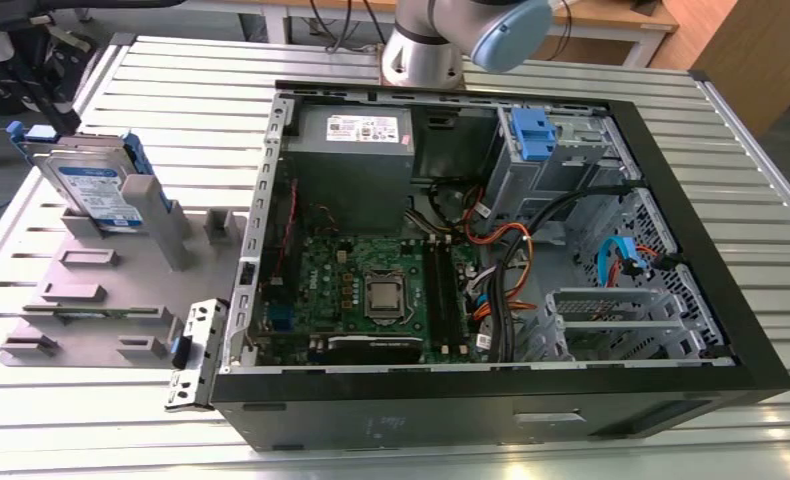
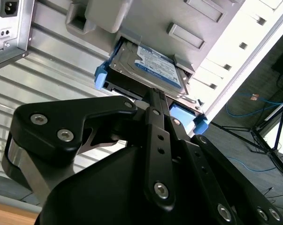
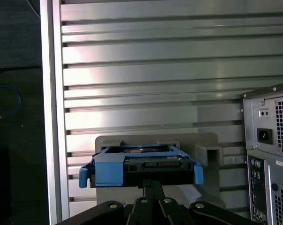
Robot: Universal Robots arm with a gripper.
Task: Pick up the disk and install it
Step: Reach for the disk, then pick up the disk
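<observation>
1. 1 flat silver metal disk in a blue plastic carrier bracket (image 1: 95, 190) is standing on edge in the grey slotted plastic stand (image 1: 102, 290). It is sitting to the exterior view's left of the open black computer case (image 1: 502, 410), apart from it.
2. Propped that way, I judge, the disk is offering me its blue edge.
3. My black gripper (image 3: 153, 185) is hanging short of the disk, its fingers pressed together and grasping nothing.

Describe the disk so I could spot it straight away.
Beside the open computer case, at the exterior view's left, sits a grey stand. The disk leans upright in it: the only silver slab framed in blue plastic there.
</observation>
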